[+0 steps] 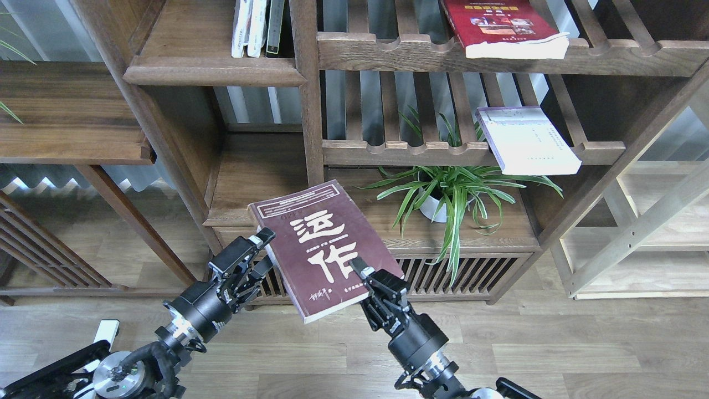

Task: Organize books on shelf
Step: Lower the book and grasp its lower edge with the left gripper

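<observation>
The maroon book (324, 249), its cover printed with big white Chinese characters, is held up in front of the dark wooden bookcase (307, 111), tilted and face up, above the floor and just before the low cabinet part. The left gripper (265, 244) meets the book's left edge, its fingers closed narrowly on that edge. The right gripper (360, 269) has a light-tipped finger lying on the cover near the lower right; it pinches the book.

Up and to the left, the solid shelf (213, 72) with a rounded front edge carries a few upright books (257, 27) near its right end. To the right, the red book (504, 27) with a yellow title lies flat on the top slatted rack (388, 52), its corner jutting past the scalloped rail. One rack lower, the white book (526, 141) with a lavender band lies the same way, overhanging the front. Below it a potted spider plant (451, 194) in a white pot sits on the cabinet top. A pale wood rack (637, 233) stands at far right on the plank floor (554, 343).
</observation>
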Available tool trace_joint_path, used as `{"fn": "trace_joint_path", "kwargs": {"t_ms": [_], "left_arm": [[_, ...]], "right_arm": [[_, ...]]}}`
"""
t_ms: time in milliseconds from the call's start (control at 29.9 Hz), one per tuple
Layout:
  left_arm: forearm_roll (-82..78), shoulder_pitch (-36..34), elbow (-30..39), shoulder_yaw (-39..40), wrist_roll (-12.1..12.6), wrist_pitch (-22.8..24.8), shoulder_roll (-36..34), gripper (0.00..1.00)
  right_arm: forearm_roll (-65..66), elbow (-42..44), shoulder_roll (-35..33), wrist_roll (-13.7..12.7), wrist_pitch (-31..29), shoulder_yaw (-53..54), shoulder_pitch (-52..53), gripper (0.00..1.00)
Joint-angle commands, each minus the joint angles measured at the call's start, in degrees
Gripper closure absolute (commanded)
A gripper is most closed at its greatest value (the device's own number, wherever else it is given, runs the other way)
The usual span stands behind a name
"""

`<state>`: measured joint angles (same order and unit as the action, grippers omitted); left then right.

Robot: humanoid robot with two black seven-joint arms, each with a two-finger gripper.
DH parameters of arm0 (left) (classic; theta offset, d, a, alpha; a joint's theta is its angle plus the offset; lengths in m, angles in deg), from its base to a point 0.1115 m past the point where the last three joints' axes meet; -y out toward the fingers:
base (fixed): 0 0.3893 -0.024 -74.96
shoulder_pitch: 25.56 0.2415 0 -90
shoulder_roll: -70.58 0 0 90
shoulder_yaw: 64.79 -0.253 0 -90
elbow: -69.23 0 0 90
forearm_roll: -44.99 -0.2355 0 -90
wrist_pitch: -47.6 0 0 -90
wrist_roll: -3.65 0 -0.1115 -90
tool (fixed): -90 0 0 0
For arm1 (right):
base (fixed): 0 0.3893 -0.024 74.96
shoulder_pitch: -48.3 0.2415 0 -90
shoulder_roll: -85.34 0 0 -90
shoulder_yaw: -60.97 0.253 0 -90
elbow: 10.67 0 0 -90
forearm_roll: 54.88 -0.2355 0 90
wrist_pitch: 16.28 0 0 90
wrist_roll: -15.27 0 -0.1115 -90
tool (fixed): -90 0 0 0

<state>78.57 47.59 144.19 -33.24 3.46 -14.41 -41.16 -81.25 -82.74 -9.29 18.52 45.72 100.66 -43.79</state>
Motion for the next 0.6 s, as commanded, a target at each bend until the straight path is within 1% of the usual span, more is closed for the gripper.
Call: {"fn": "trace_joint_path", "kwargs": {"t_ms": [0,301,334,435,501,568], "left_arm": [[-0.09,-0.02,0.01,-0.17,-0.07,0.0,0.29,0.11],[-0.44,-0.37,0.01,-2.54,0.37,0.0,0.47,0.12],[-0.44,-0.37,-0.08,-2.89,0.54,0.0,0.47,0.14],[-0.44,-0.11,-0.08,-3.68,1.33,0.0,0.12,0.28],[-0.44,-0.02,-0.08,-3.68,1.33,0.0,0.12,0.3],[-0.61,-0.11,-0.17,-3.68,1.51,0.0,0.12,0.3]], "right_arm": [[0.97,0.0,0.33,-0.69,0.0,-0.23,-0.72,0.94],[1.85,0.0,1.65,-1.4,0.0,-0.84,-1.25,0.92],[1.85,0.0,1.82,-1.4,0.0,-0.93,-1.25,0.92],[1.85,0.0,2.35,-1.4,0.0,-0.93,-1.25,0.92],[1.85,0.0,2.35,-1.4,0.0,-0.93,-1.25,0.92],[1.85,0.0,2.44,-1.4,0.0,-0.93,-1.16,0.92]]}}
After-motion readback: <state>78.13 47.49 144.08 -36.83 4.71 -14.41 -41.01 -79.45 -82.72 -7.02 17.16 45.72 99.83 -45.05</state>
